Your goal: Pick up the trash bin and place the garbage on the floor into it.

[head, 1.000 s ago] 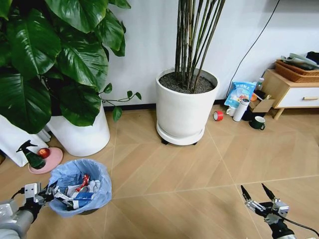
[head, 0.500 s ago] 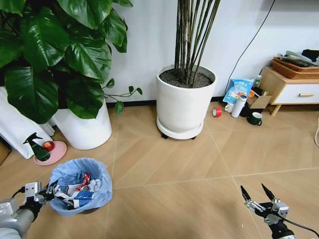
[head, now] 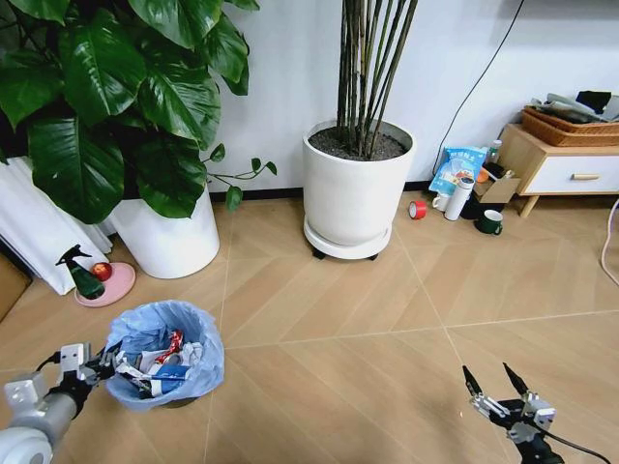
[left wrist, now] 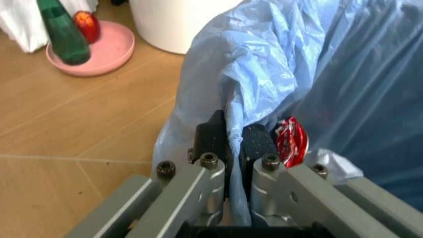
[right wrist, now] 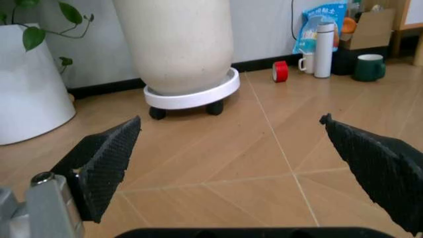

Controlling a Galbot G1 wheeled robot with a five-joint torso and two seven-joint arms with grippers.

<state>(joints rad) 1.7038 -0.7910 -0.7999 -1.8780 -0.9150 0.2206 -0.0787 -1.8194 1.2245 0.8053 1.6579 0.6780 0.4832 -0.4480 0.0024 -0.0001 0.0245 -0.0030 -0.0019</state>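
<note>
Head view puts your left pincer (head: 104, 368) clamped on the blue-bagged rim of the trash bin (head: 164, 353), low at your left on the floor, garbage (head: 155, 365) inside. Your right pincer (head: 493, 380) hangs spread wide, empty.

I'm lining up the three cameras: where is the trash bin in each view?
Head view: trash bin low on the left, its rim pinched by the left gripper.
Left wrist view: bin's blue bag directly ahead of the shut fingers.
Right wrist view: not in it.
Shared landmark: white wheeled pot.
</note>
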